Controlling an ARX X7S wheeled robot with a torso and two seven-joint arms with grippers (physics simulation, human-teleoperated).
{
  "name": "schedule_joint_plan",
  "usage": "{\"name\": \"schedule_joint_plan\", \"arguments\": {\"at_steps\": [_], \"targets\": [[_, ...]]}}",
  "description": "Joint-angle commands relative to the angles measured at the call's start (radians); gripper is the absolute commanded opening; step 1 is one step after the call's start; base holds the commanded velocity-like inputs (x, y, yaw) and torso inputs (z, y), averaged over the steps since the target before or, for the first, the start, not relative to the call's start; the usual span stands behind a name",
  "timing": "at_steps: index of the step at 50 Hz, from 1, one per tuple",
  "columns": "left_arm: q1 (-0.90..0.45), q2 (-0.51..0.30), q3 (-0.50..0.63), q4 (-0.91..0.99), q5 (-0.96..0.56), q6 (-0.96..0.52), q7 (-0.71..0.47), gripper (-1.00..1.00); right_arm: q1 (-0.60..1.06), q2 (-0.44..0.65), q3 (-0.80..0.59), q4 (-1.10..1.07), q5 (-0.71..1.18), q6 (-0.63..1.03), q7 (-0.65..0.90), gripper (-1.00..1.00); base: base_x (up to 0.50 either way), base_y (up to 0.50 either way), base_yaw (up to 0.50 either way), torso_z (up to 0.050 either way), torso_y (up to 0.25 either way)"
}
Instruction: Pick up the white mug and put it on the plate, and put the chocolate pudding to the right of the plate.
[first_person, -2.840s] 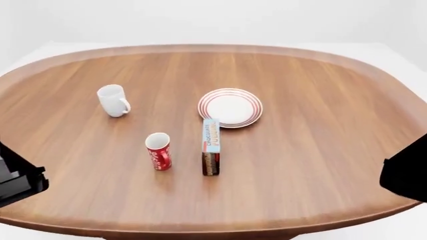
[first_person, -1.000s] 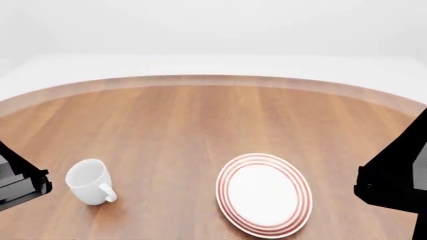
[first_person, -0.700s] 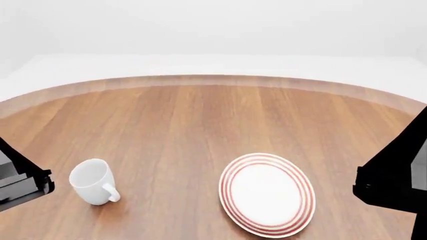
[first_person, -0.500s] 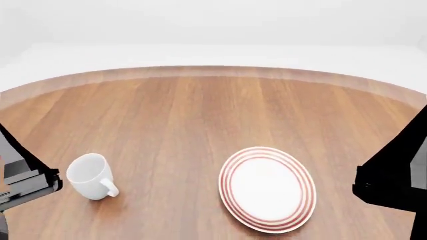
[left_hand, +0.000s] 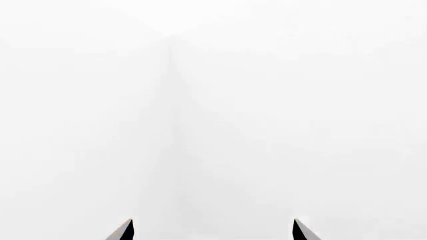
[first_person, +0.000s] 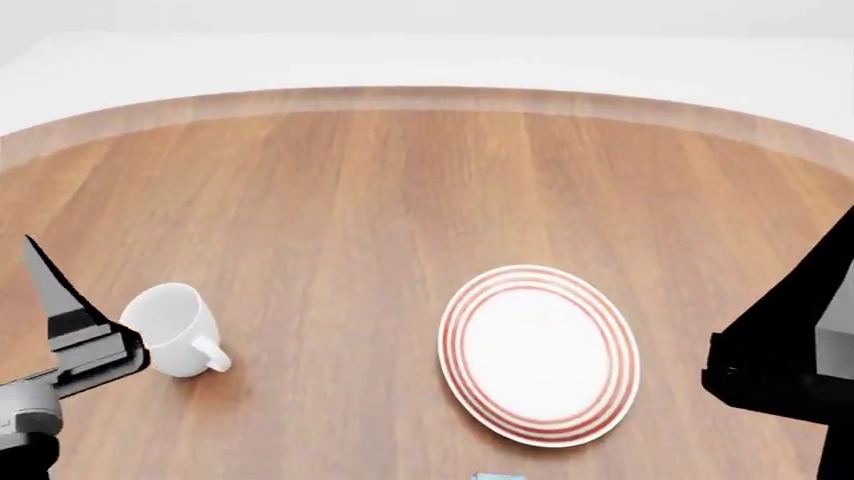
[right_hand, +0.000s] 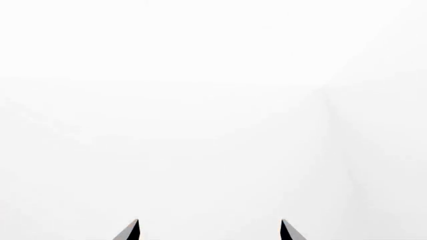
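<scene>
Two hands are in play, and neither has hold of anything. The left hand and the right hand each show only two dark fingertips standing well apart in their wrist views, with blank white between them, so both are spread wide and empty.

In the head view the plain glossy white ceramic mug sits on the brown wooden counter, upright on its base with its mouth turned up and its loop handle pointing toward the round white plate with red rings, which lies well apart to its right. The left arm's dark body is just beside the mug, partly in front of it. A sliver of light blue at the lower edge, just below the plate, is probably the chocolate pudding carton, mostly out of frame.

Likely trouble, as I judge it: the left arm is so near the mug that a careless sweep could knock or roll it, and neither wrist camera looks at the counter, so any approach is poorly guided.
</scene>
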Motion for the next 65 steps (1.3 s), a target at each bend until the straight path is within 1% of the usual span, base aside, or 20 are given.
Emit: {"name": "schedule_joint_plan", "arguments": {"at_steps": [1, 3, 6, 9, 14, 16, 17, 18, 20, 22, 24, 27, 28, 31, 32, 37, 38, 41, 48, 65], "targets": [[-0.195, 0.093, 0.102, 0.117, 0.061, -0.519, 0.003, 1.0, -0.004, -0.014, 0.017, 0.0, -0.02, -0.006, -0.019, 1.0, 0.0, 0.0, 0.0, 0.0, 0.0], [-0.264, 0.152, 0.131, 0.118, 0.113, -0.627, 0.039, 1.0, -0.005, -0.013, 0.016, 0.004, -0.019, -0.011, -0.019, 1.0, 0.0, 0.0, 0.0, 0.0, 0.0], [-0.349, 0.254, 0.156, 0.118, 0.252, -0.748, 0.153, 1.0, -0.006, -0.012, 0.015, 0.006, -0.018, -0.014, -0.018, 1.0, 0.0, 0.0, 0.0, 0.0, 0.0], [-0.455, 0.258, 0.197, 0.118, 0.225, -0.912, 0.117, 1.0, -0.006, -0.012, 0.014, 0.01, -0.019, -0.017, -0.018, 1.0, 0.0, 0.0, 0.0, 0.0, 0.0], [-0.614, 0.258, 0.346, 0.118, 0.306, -1.136, 0.092, 1.0, -0.008, -0.01, 0.01, 0.012, -0.018, -0.019, -0.016, 1.0, 0.0, 0.0, 0.0, 0.0, 0.0], [-0.666, 0.258, 0.359, 0.118, 0.252, -1.228, 0.055, 1.0, -0.008, -0.008, 0.011, 0.012, -0.017, -0.02, -0.015, 1.0, 0.0, 0.0, 0.0, 0.0, 0.0], [-0.668, 0.258, 0.359, 0.118, 0.247, -1.23, 0.049, 1.0, -0.008, -0.008, 0.011, 0.012, -0.017, -0.02, -0.015, 1.0, 0.0, 0.0, 0.0, 0.0, 0.0], [-0.692, 0.258, 0.356, 0.103, 0.176, -1.276, -0.006, 1.0, -0.009, -0.009, 0.01, 0.022, -0.017, -0.03, -0.016, 1.0, 0.0, 0.0, 0.0, 0.0, 0.0], [-0.708, 0.258, 0.344, 0.08, 0.073, -1.276, -0.07, 1.0, -0.011, -0.008, 0.009, 0.028, -0.017, -0.039, -0.018, 1.0, 0.0, 0.0, 0.0, 0.0, 0.0], [-0.717, 0.256, 0.353, 0.052, 0.044, -1.277, -0.105, 1.0, -0.012, -0.008, 0.009, 0.032, -0.017, -0.043, -0.018, 1.0, 0.0, 0.0, 0.0, 0.0, 0.0], [-0.746, 0.258, 0.283, -0.009, -0.156, -1.277, -0.212, 1.0, -0.012, -0.007, 0.009, 0.034, -0.016, -0.047, -0.017, 1.0, 0.0, 0.0, 0.0, 0.0, 0.0], [-0.792, 0.257, 0.227, -0.079, -0.356, -1.277, -0.343, 1.0, -0.011, -0.007, 0.006, 0.038, -0.017, -0.05, -0.017, 1.0, 0.0, 0.0, 0.0, 0.0, 0.0], [-0.818, 0.257, 0.186, -0.135, -0.481, -1.277, -0.436, 1.0, -0.012, -0.007, 0.004, 0.039, -0.018, -0.051, -0.017, 1.0, 0.0, 0.0, 0.0, 0.0, 0.0], [-0.879, 0.237, 0.164, -0.22, -0.692, -1.276, -0.626, 1.0, -0.011, -0.005, 0.002, 0.035, -0.017, -0.048, -0.016, 1.0, 0.0, 0.0, 0.0, 0.0, 0.0], [-0.893, 0.238, 0.154, -0.245, -0.747, -1.275, -0.652, 1.0, -0.011, -0.004, 0.002, 0.034, -0.016, -0.046, -0.015, 1.0, 0.0, 0.0, 0.0, 0.0, 0.0], [-0.949, 0.256, 0.138, -0.359, -0.803, -1.248, -0.762, 1.0, -0.011, 0.001, -0.001, 0.028, -0.012, -0.038, -0.013, 1.0, 0.0, 0.0, 0.0, 0.0, 0.0], [-0.954, 0.257, 0.12, -0.413, -0.838, -1.205, -0.819, 1.0, -0.011, 0.002, -0.001, 0.026, -0.011, -0.036, -0.012, 1.0, 0.0, 0.0, 0.0, 0.0, 0.0], [-0.97, 0.254, 0.138, -0.468, -0.842, -1.117, -0.865, 1.0, -0.011, 0.006, -0.001, 0.023, -0.006, -0.032, -0.012, 1.0, 0.0, 0.0, 0.0, 0.0, 0.0], [-0.979, 0.254, 0.168, -0.569, -0.942, -0.955, -1.068, 1.0, -0.013, 0.01, 0.001, 0.021, -0.002, -0.032, -0.009, 1.0, 0.0, 0.0, 0.0, 0.0, 0.0], [-0.987, 0.257, 0.231, -0.776, -0.894, -0.723, -1.132, 1.0, -0.011, 0.018, -0.006, 0.023, 0.007, -0.033, -0.004, 1.0, 0.0, 0.0, 0.0, 0.0, 0.0]]}}
